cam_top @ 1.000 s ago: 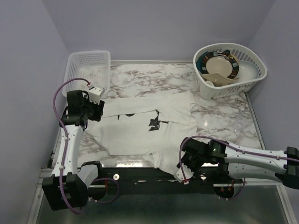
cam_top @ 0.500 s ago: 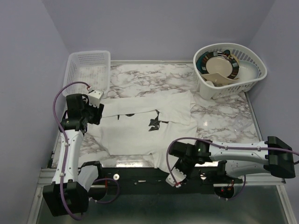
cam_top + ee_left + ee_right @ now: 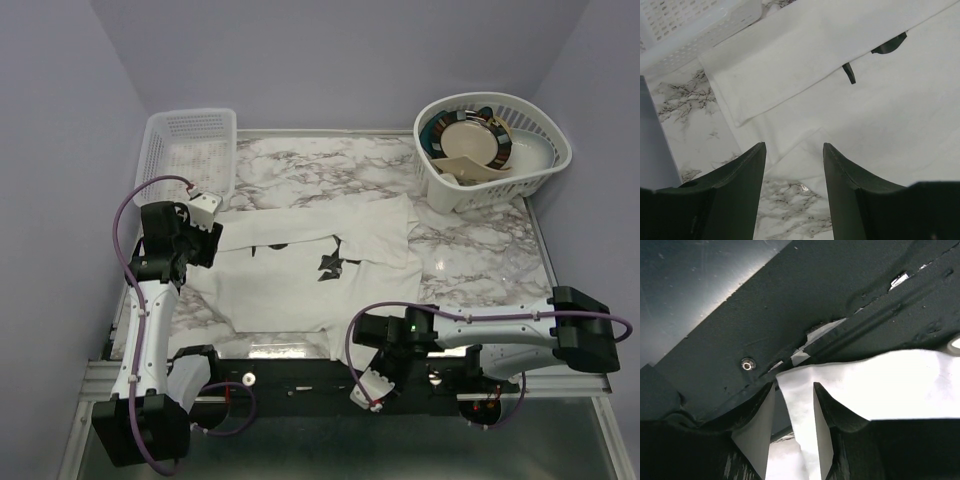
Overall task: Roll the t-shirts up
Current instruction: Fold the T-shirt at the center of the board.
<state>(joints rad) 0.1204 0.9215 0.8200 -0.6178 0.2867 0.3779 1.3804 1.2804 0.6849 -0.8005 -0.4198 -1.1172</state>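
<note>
One white t-shirt with black printed marks lies spread flat on the marble table, its lower hem hanging over the near edge. My left gripper hovers open above the shirt's left edge. In the left wrist view the left gripper has nothing between its fingers, only cloth and marble below. My right gripper is low at the near edge by the hem. In the right wrist view the right gripper stands partly open around a strip of the hem. The cloth lies against one finger, with a dark gap to the other.
A white rectangular lattice basket stands at the back left, close to my left gripper, and shows as the lattice basket in the left wrist view. A round white basket with dishes sits back right. The black base bar runs under the hem.
My right arm has lowered slightly and turned at the near edge and its jaws have narrowed around the hem. The left gripper has barely moved. The shirt lies as before.
</note>
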